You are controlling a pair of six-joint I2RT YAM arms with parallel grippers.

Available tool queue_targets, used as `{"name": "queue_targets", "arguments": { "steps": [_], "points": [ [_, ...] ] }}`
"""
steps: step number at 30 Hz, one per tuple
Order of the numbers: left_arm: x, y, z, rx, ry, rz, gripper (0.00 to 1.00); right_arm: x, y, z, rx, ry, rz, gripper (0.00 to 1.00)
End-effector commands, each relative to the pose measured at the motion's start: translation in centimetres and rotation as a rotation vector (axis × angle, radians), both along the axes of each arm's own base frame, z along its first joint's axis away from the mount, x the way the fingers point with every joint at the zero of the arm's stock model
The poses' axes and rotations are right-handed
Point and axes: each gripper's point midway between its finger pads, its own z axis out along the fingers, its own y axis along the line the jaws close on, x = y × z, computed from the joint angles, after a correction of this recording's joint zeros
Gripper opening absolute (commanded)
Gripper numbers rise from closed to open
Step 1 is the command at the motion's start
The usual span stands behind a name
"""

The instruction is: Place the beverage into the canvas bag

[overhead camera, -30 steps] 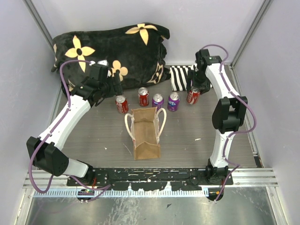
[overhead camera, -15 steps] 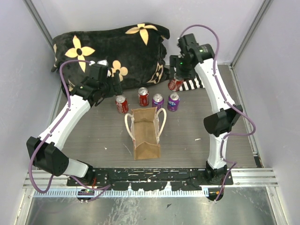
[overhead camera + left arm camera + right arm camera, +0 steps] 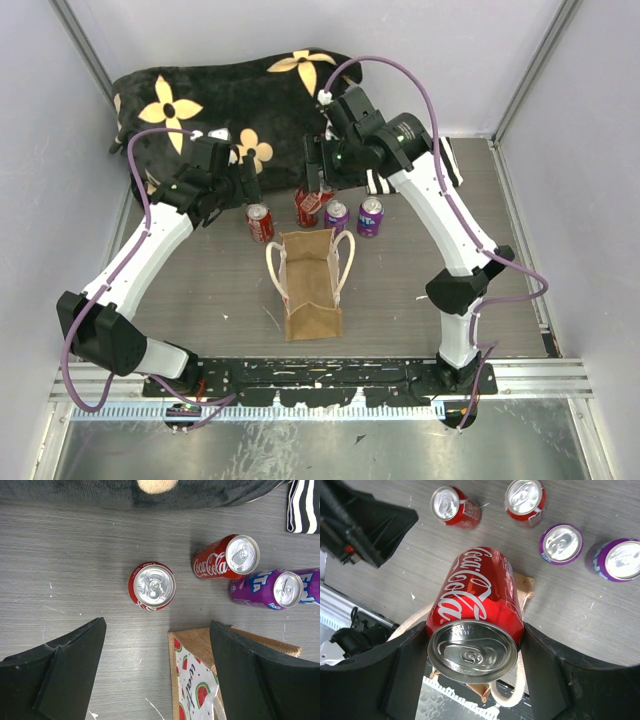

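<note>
- One grey wood-grain tabletop (image 3: 420,270) carries everything.
- One black plush blanket (image 3: 240,110) with cream flowers fills the far-left corner.
- There are two white robot arms.
  - The right gripper (image 3: 475,672) is clamped on a red Coca-Cola can (image 3: 480,605). It holds the can tilted in the air, over the row of cans and the far end of the bag.
  - The left gripper (image 3: 157,627) is spread wide and holds nothing. It hovers over the left-most red can.
- One canvas bag (image 3: 312,322), tan with two cream loop handles (image 3: 345,255), stands near the middle of the tabletop. It sits just nearer than the cans, with its mouth open upward.
  - The mouth looks narrow and the cloth soft.
  - A tilted can could catch the rim or a handle and fold or tip the bag.
- One black-and-white striped cloth (image 3: 304,507) lies toward the far-right corner, mostly hidden by the right arm.
- There are five cans in all.
  - One is the held Coca-Cola can.
  - Two red cans (image 3: 152,585) and two purple cans (image 3: 561,542) stand in a row between the bag and the blanket.
  - A low swing of the held can could knock one over.
  - Letting go short of the bag's mouth would drop it among them.
</note>
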Motion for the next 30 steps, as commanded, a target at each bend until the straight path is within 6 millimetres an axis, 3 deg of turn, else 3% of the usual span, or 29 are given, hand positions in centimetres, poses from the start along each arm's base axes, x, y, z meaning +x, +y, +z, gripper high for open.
{"name": "queue_targets", "arguments": {
  "steps": [1, 6, 11, 18, 30],
  "points": [
    [0.2, 0.2, -0.3, 0.011, 0.0, 0.0, 0.91, -2.6, 1.3, 2.5, 0.057, -0.057, 0.018, 0.01],
    [0.2, 0.2, -0.4, 0.014, 0.0, 0.001, 0.91, -4.4, 3.3, -0.7, 0.007, -0.01, 0.067, 0.01],
    [0.2, 0.3, -0.5, 0.018, 0.0, 0.0, 0.91, -4.9, 4.5, -3.2, -0.06, 0.007, 0.092, 0.01],
    [0.0, 0.5, -0.5, 0.021, 0.002, 0.001, 0.92, -4.2, 5.8, -7.9, -0.133, 0.03, 0.111, 0.01],
    [-0.3, 0.6, -0.6, 0.018, 0.009, -0.001, 0.92, -2.5, 7.2, -12.4, -0.179, 0.027, 0.117, 0.01]
  ]
}}
